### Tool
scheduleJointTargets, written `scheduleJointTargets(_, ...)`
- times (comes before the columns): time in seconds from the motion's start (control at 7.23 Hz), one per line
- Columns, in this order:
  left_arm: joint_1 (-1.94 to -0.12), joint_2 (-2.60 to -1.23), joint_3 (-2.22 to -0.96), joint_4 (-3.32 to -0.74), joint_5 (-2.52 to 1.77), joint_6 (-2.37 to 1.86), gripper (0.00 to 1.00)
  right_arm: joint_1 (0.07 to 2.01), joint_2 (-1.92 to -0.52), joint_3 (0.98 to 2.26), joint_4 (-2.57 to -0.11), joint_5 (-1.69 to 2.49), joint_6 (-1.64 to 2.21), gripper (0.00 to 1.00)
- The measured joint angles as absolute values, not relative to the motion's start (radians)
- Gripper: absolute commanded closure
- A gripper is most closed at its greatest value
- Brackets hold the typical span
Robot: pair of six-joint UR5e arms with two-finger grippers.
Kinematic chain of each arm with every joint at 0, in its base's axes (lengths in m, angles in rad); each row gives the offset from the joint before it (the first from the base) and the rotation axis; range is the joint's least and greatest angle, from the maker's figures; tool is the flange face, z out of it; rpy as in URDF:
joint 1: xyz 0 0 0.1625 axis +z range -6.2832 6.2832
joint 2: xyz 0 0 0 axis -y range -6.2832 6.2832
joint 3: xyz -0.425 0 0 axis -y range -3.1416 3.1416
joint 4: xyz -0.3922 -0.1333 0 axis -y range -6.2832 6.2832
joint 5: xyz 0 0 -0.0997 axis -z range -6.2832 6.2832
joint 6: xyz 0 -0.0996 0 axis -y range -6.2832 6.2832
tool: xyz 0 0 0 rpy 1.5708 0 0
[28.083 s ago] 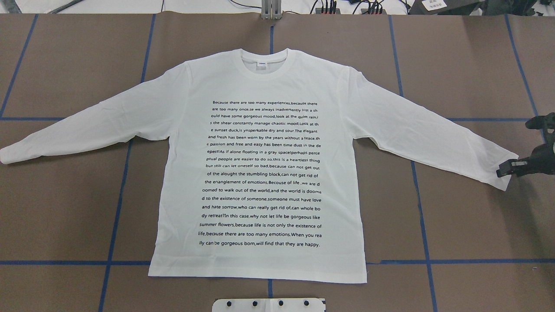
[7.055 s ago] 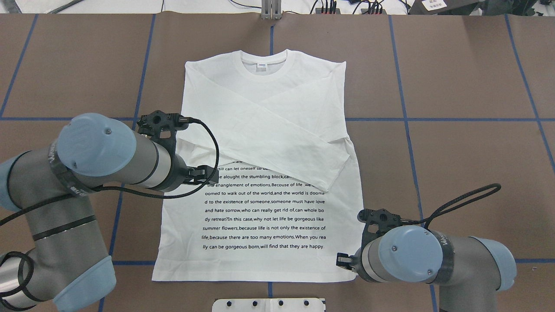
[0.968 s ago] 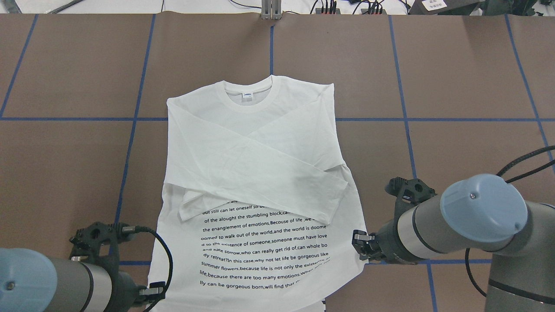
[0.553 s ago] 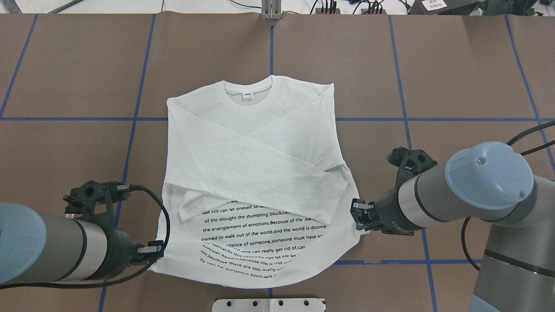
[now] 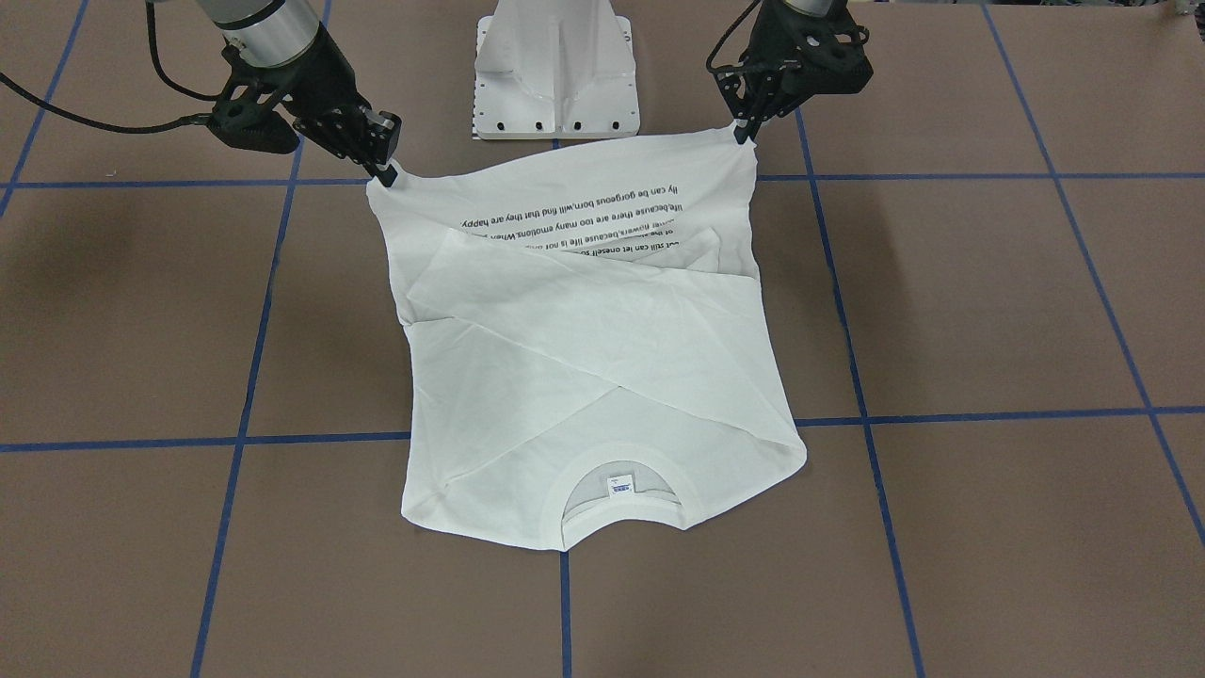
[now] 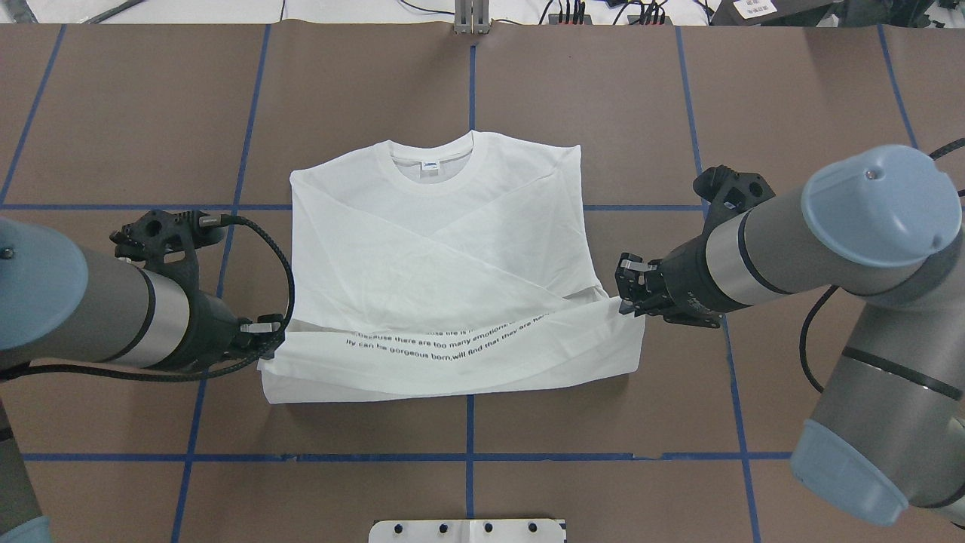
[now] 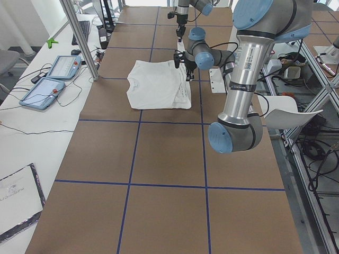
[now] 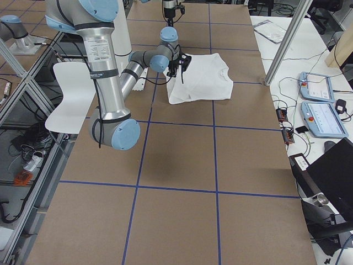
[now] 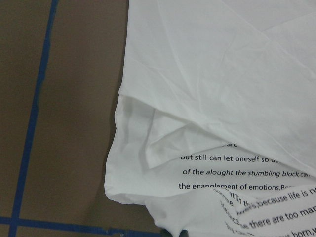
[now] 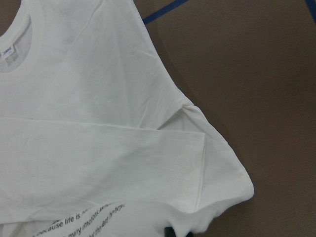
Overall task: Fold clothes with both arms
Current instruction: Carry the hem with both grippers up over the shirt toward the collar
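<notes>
Cotton, light and limp. From the front, the shirt (image 5: 584, 348) lies just before the pedestal (image 5: 555, 71), with the right gripper (image 5: 388, 175) and left gripper (image 5: 744, 132) each pinching a corner of the hem (image 5: 565, 169). Overhead, the hem sags between them above the crossed sleeves (image 6: 467, 264). The wrist views show soft creases. The corners look the surest hold if tensioned evenly, since slack fabric would likely bunch.

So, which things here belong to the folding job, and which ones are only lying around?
Part of the job:
white T-shirt
left gripper, pinching one hem corner
right gripper, pinching the other hem corner

Just around:
white pedestal
two tablet-like devices on the side desk
blue tape lines
</notes>
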State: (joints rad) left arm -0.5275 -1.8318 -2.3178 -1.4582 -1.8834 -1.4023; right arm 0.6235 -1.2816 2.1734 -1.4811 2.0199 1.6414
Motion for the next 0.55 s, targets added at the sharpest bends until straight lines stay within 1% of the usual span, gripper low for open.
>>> scheduleJointTargets(0.28, -0.606, -1.845, -2.278, -1.463, -1.921, -1.356, 1.0, 0.672, -1.239, 2.136, -1.482, 2.048, 1.637, 1.0)
scheduleJointTargets(0.55, -0.66, -1.896, -2.201, -1.476, -1.93, -1.341, 1.0, 0.72, -1.198, 2.073, -1.477, 2.055, 1.589, 1.0)
